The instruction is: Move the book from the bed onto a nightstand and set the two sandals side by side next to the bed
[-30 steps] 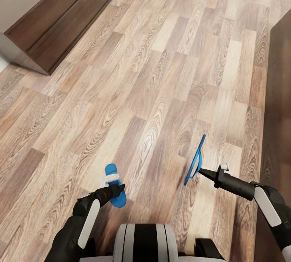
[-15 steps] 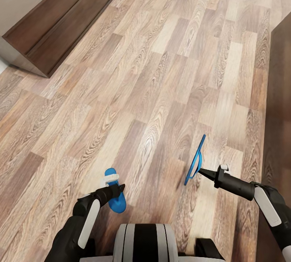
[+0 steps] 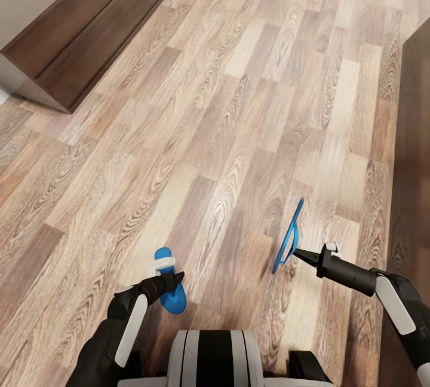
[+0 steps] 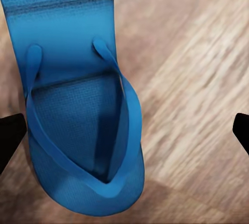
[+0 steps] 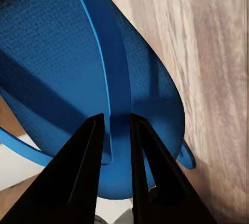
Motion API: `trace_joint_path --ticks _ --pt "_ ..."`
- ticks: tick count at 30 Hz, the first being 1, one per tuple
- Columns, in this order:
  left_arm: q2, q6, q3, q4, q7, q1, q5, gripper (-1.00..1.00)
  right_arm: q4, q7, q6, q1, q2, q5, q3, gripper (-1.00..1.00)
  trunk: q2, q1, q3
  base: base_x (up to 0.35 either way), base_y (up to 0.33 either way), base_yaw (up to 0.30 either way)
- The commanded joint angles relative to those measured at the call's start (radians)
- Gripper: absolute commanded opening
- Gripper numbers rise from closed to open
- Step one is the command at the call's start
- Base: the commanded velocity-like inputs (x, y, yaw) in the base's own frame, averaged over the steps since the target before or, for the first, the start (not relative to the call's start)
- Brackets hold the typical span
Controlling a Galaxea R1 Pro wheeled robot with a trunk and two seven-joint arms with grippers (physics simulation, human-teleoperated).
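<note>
At 10 o'clock in the head view a long low dark-wood bench (image 3: 83,28) stands on the light-brown wood-plank floor (image 3: 239,106). At 7 o'clock the left gripper (image 3: 174,280) hangs over a bright blue flat flip-flop (image 3: 169,291) lying strap-up on the planks, jaws spread wide with the sandal between them untouched. At 5 o'clock the right gripper (image 3: 297,252) is clamped on the strap of the second blue flip-flop (image 3: 289,235), held on edge above the floor, with the dark brown bed frame (image 3: 415,136) at 3 o'clock.
</note>
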Motion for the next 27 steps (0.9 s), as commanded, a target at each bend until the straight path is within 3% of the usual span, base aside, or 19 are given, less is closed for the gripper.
trace_joint_path --ticks 1,13,27 --pt "0.0 0.004 -0.001 -0.001 0.008 0.0 0.01 1.0 0.0 0.004 0.004 0.0 0.0 0.0 -0.001 -1.0 0.0 0.0 -0.004 0.0 0.0 0.0" --pt "0.0 0.005 -0.001 -0.001 0.008 0.0 0.01 1.0 0.0 0.004 0.004 0.0 0.0 0.0 -0.001 -1.0 -0.003 0.006 -0.051 0.0 0.0 0.0" --pt "0.0 0.004 -0.001 -0.002 0.009 0.0 0.01 1.0 0.0 0.004 0.004 0.0 0.0 0.0 -0.001 -1.0 -0.003 0.006 -0.051 0.0 0.0 0.0"
